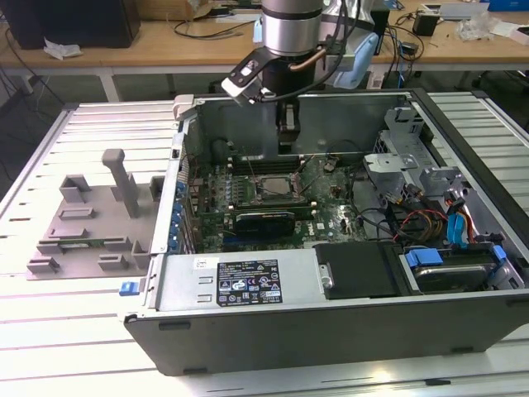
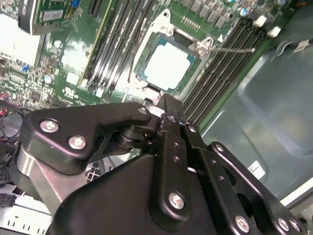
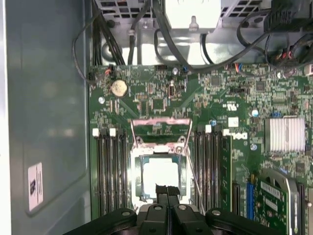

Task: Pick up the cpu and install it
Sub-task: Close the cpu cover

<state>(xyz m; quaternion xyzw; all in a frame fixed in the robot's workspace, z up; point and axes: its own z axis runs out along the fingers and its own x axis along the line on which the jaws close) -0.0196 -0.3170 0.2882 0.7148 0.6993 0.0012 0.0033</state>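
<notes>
The jaws were pressed shut with nothing between them. Their black tips hung over one edge of the cpu [image 3: 159, 177]. From the exterior view they seemed to stand a little above it, though I could not tell for sure whether they touched.

The cpu lay flat in its socket [image 3: 136, 171], silver top up. The socket's metal cover plate [image 3: 161, 128] stood swung open just past it, and a thin wire lever [image 2: 230, 49] stuck out at one side. Rows of dark memory slots [image 3: 110, 171] ran along both sides of the socket. All of this sat on a green circuit board [image 3: 161, 95], which also carried a round coin battery [image 3: 118, 87] and a ribbed silver heat sink [image 3: 286, 134].

The board lined the floor of an open computer case [image 1: 248, 343], with a labelled power box [image 1: 240, 281] along the case's near wall. The arm [image 1: 291, 25] came down into the case close to its far wall.

The case lay on the slatted bench [image 1: 74, 356], covering its middle and the exterior view's right. A grey plastic fixture [image 1: 83, 223] with upright blocks sat just beside the case, toward the bench edge on the exterior view's left.
</notes>
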